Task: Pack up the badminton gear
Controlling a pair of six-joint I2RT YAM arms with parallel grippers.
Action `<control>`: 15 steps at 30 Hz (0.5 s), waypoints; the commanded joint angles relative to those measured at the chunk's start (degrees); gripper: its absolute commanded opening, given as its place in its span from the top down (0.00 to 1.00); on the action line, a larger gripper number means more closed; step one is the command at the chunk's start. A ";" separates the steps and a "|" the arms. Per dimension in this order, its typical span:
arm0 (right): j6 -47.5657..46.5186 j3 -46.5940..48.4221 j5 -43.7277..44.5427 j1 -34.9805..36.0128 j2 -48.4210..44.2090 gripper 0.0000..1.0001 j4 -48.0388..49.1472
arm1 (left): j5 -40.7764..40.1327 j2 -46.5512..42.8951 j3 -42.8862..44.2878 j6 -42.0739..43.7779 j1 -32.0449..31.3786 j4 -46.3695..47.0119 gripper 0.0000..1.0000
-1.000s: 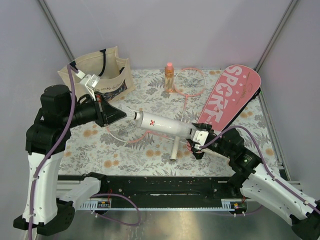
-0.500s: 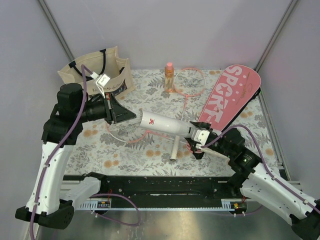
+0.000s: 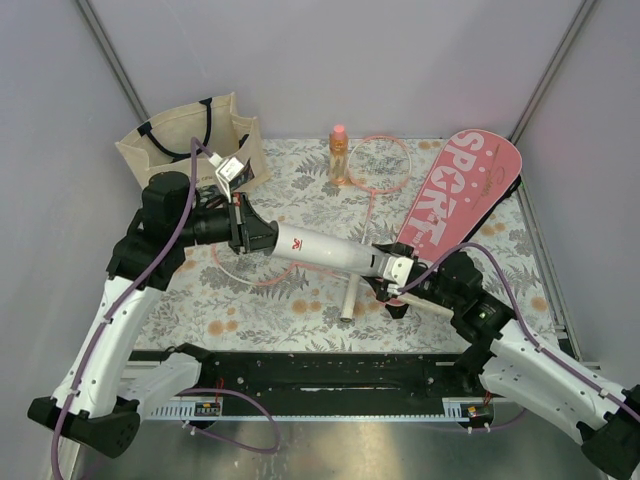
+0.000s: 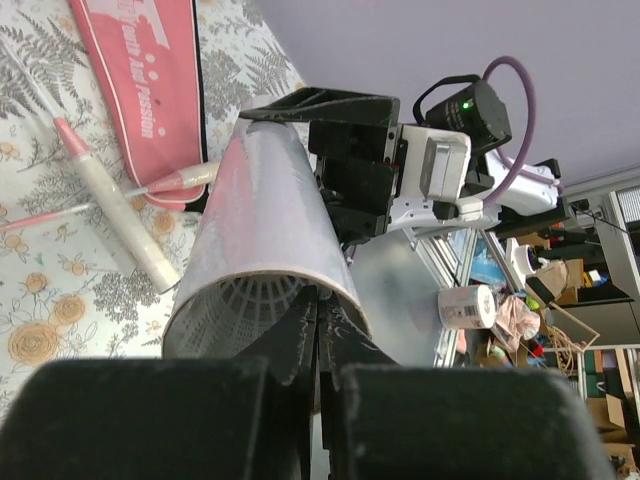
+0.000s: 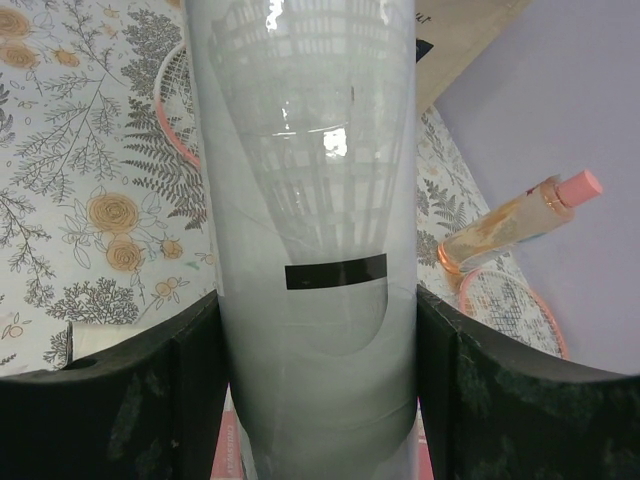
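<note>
Right gripper (image 3: 392, 276) first: its black fingers (image 5: 190, 385) are clamped either side of the long white plastic tube (image 3: 325, 250), squeezing its near-right end. Left gripper (image 3: 256, 237) is at the opposite end, nose right at the tube's open mouth. The left wrist view shows its jaws drawn to a thin slit, and I can't tell whether anything is pinched there, because the tips are lost against white mesh inside the tube.

The tube is held up off the cloth. Its long axis runs far-left to near-right, with the mouth facing the left gripper. Beneath it one thin pink-framed racket (image 3: 245, 268) peeks out, mostly covered by tube and arm. The second pink-framed racket (image 3: 381, 163) lies head-away, its white handle pointing near and its shaft passing under the tube.

Just to the right, the pink racket-shaped fabric cover (image 3: 462, 190) lettered "SPORT" lies diagonally, wide end far-right, narrow end hidden behind the right gripper. An orange bottle with pink cap (image 3: 339, 153) stands upright beside that racket's head. A beige tote bag with black straps (image 3: 190, 150) sits far-left on the floral tablecloth (image 3: 290, 305).
</note>
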 commanded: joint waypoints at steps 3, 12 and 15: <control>2.65 2.25 -1.89 0.12 0.31 0.59 9.55 | -0.16 -0.91 -1.13 -0.32 -0.84 3.46 1.00; 2.12 1.46 -0.57 0.21 -1.09 0.59 7.45 | -7.44 -1.87 6.51 4.78 -0.84 -3.30 0.52; 2.12 1.02 0.04 0.04 -1.71 0.59 7.18 | -10.34 -2.14 10.20 6.62 -0.84 -5.85 0.45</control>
